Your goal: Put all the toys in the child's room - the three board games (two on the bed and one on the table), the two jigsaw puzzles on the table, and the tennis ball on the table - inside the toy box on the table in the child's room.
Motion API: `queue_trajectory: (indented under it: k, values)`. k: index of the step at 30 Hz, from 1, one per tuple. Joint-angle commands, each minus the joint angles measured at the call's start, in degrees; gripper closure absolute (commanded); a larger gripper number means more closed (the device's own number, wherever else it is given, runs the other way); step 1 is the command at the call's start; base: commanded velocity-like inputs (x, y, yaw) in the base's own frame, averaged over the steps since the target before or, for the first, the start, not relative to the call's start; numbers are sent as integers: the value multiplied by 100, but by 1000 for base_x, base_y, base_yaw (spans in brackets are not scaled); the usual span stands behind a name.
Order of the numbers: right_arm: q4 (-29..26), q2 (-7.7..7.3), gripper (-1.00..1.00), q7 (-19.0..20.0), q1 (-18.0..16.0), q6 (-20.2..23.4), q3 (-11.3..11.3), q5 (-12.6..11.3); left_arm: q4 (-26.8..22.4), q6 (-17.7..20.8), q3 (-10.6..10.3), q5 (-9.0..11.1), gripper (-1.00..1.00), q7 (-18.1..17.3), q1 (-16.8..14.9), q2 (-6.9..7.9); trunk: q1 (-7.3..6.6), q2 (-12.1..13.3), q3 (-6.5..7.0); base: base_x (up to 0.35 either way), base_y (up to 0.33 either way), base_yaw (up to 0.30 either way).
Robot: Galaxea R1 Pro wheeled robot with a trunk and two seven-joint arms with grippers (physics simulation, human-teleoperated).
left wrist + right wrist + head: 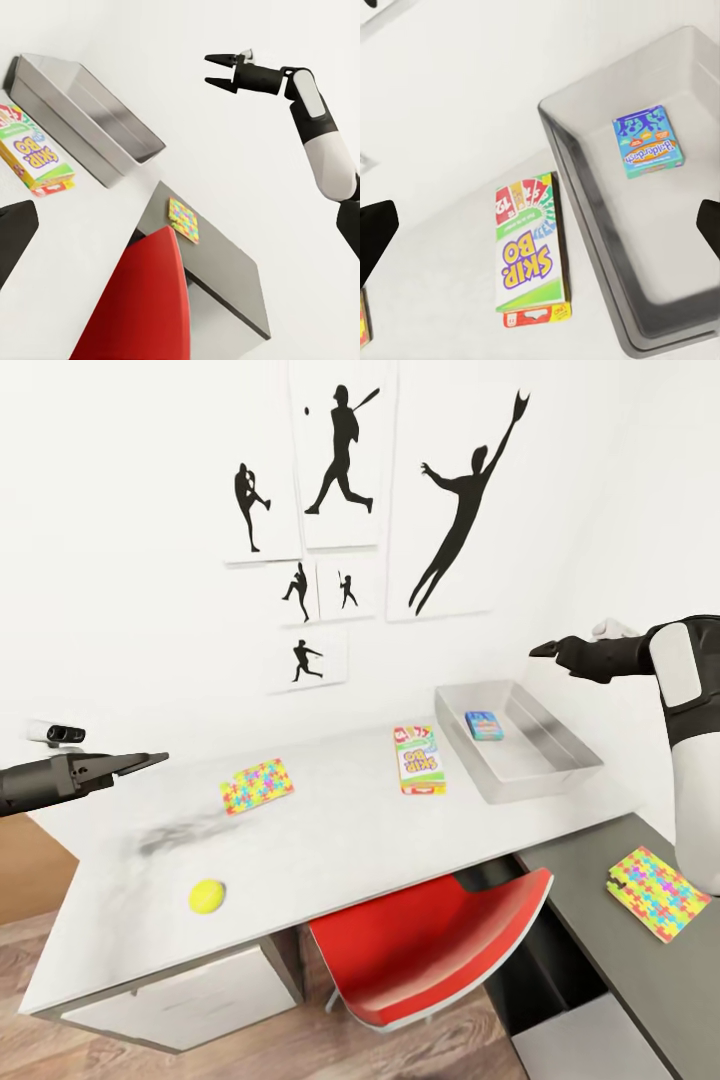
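Toy box (560,765), a shallow grey bin with sloping walls, sits at about two o'clock on the pale, smooth tabletop (330,850) below black baseball silhouettes on a white wall, with a blue board game (484,726) flat inside it. At its nine o'clock lie the green-white board game (419,759), a patchwork jigsaw puzzle (257,785) and, at seven o'clock, the yellow tennis ball (207,896). Both the left claw (140,762) and the right claw (217,70) hang in the air with fingers apart.

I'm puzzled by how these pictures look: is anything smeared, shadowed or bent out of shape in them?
Head view: a dark smudgy shadow lies on the table under the left gripper, and the wall posters lean outward, stretched by a wide lens. Right wrist view: the toy box rim looks soft and smeared, while the green-white board game print reads sharply. Left wrist view: even light, with no strong glare.
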Motion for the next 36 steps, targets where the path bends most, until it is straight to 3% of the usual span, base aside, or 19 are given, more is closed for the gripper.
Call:
queue_trajectory:
  k: [1,26,36]
  values:
    - [0,1,-100,57,-6,25,-13,57,3,61,-1,-6,-100,-24,-5,2,4,-11,-1,0,0,0]
    - [29,-5,-100,56,40,25,-18,48,25,61,-1,-6,-100,-24,-4,2,4,-11,237,0,0,-1]
    - [34,-9,-100,56,113,25,-25,41,26,61,-3,-9,-100,-24,-2,2,4,-11,332,0,0,-108]
